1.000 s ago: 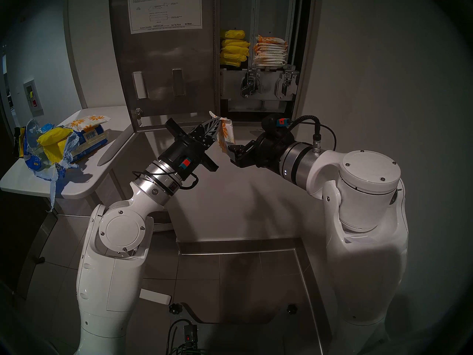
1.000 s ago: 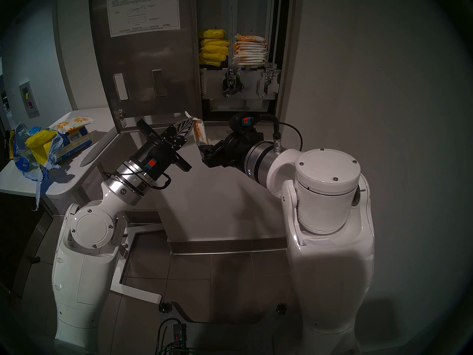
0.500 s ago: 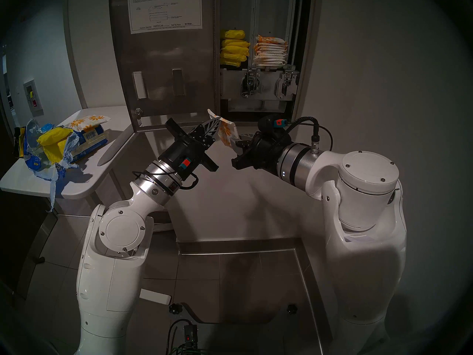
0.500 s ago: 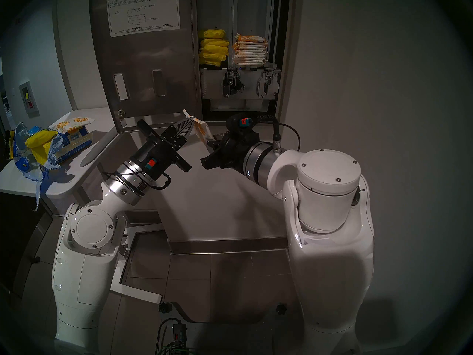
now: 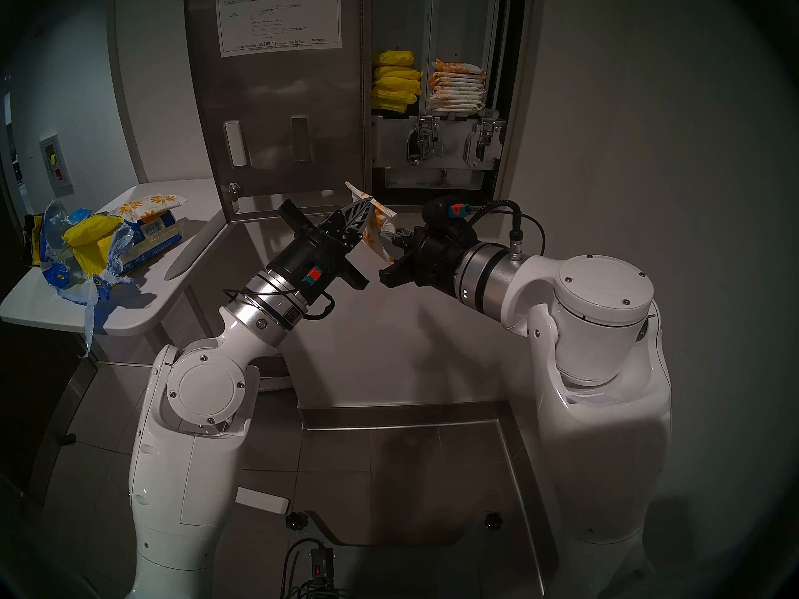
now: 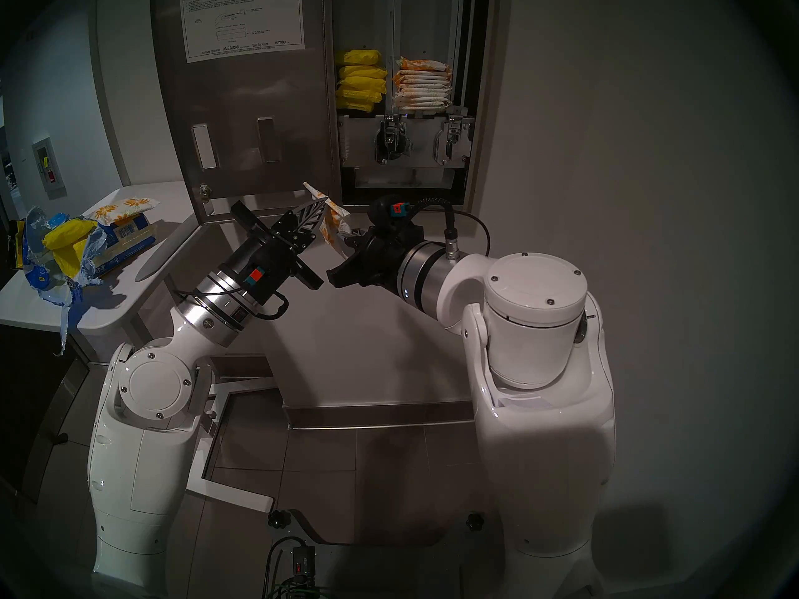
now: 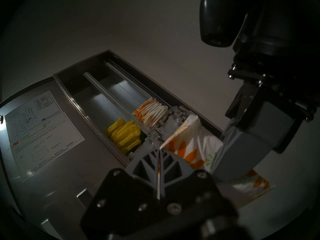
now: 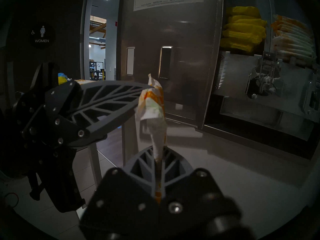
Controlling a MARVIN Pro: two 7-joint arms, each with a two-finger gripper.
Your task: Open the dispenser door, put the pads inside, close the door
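The step in hand looks like a hand-over of one pad [image 5: 377, 222] from arm to arm, in mid-air just below the open dispenser. The left end effector [image 5: 368, 205] is clenched on the pad's upper edge; in its wrist view the wrapper shows as a thin line pinched between the two ribbed fingers. The right end effector [image 8: 158, 148] is also clamped on it, lower down, with the pad rising edge-on from between its fingers. Both arms therefore grip the same packet.

To do this well, the left should probably let go only when the right's hold is sure, and open without pulling sideways, because the wrapper is soft and could tear or slip. The right seems to have only a narrow edge, so a slow lift would be wise. The likely goal is the right-hand column, on top of the daisy stack [image 5: 456, 88], beside the yellow packets [image 5: 395, 83], and the pad would need turning flat first.

The pad is a white, crumpled packet printed with orange daisies, folded and creased where the fingers squeeze it. The dispenser door [image 5: 281, 109] stands swung open to the left, its instruction sheet facing out. A second daisy packet [image 5: 151, 205] lies on the bench [image 5: 194, 192], on top of the torn bag [image 5: 86, 256]
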